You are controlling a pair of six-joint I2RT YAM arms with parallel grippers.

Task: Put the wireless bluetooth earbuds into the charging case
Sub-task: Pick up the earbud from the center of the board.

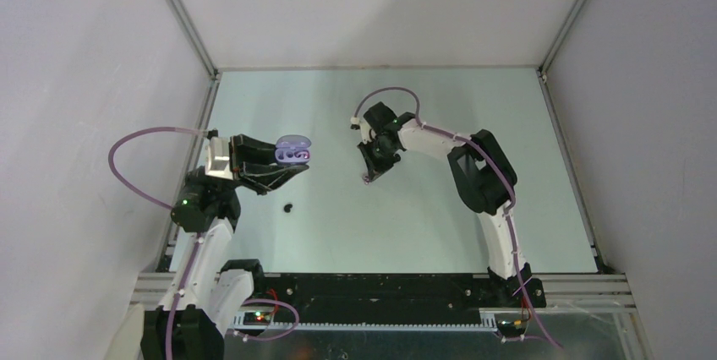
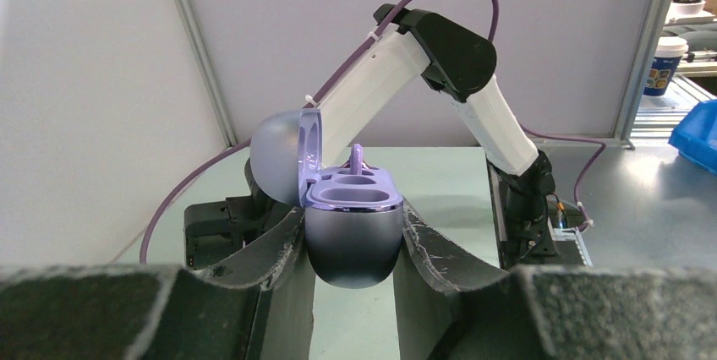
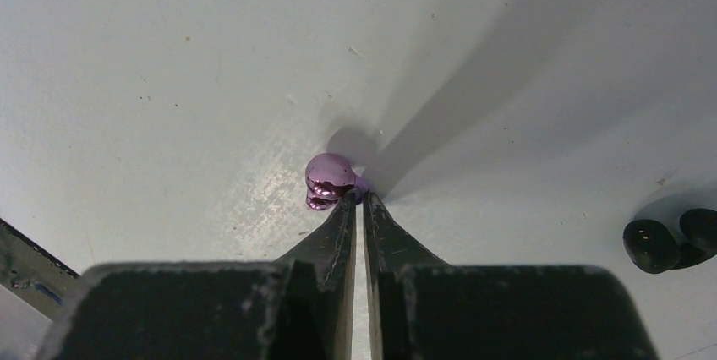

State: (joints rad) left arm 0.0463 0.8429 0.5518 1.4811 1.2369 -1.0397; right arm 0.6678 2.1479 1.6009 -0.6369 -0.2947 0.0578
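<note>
The lilac earbud (image 3: 328, 179) lies on the pale, scuffed tabletop (image 3: 169, 81). Its glossy head points away from the right gripper (image 3: 358, 199), whose nearly closed tips pinch its stem. Only the right wrist view shows this, along with one two-lobed black earbud nearby; from above another shows as one dark speck. The charging case (image 2: 352, 250) is clenched in the left gripper (image 2: 353, 225) above the table, sockets up and lid swung open, its long axis running along the fingers. White walls enclose the table.

Counted here: one purple charging case (image 2: 351, 242), two purple earbuds (image 3: 328, 180), what looks like two black earbuds (image 3: 651, 244) lying well apart, and two robot arms (image 1: 486, 174).
</note>
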